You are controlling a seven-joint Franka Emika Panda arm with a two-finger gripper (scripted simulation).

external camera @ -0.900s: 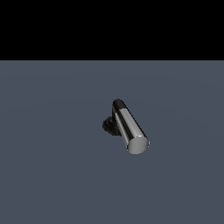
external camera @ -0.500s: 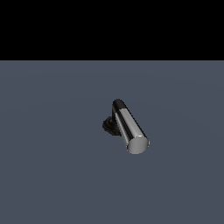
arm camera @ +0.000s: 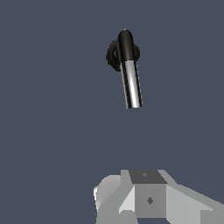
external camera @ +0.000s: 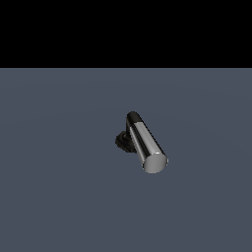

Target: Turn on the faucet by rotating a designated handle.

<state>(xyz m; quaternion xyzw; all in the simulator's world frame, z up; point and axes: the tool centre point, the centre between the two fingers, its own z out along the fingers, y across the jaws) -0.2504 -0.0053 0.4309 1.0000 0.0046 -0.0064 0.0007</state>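
Exterior view. The faucet (external camera: 139, 141) stands slightly right of the picture's middle on a flat, matte, slate-grey bench (external camera: 59, 197); above the bench's far edge the background is plain black. The fixture has three visible parts: a small black round base (external camera: 123, 141) resting on the bench, a short black elbow (external camera: 133, 118) rising from it, and the handle (external camera: 146, 145), a straight cylindrical bar of polished chrome. The bar runs from the elbow toward five o'clock and ends in a flat, round, pale-grey face (external camera: 155, 163). Its curved side carries long bright and dark reflection bands. The base sits at about nine o'clock from the bar's middle and is partly hidden behind it. No arm or pincer appears in this view.

Wrist view. The faucet (arm camera: 124, 59) is seen nearly from above, well apart from the robot's hardware. The black round base (arm camera: 112, 53) shows as a dark disc with the black elbow (arm camera: 125, 43) lying across it. The handle (arm camera: 132, 85) extends from the elbow toward six o'clock, tilted slightly toward five, with striped chrome reflections along its length. At the frame's edge, at six o'clock from the handle, lies the grey-white, faceted, blocky body of the pincer (arm camera: 148, 199). Its fingers are in frame, their tips together, so it is shut. It touches nothing visible.
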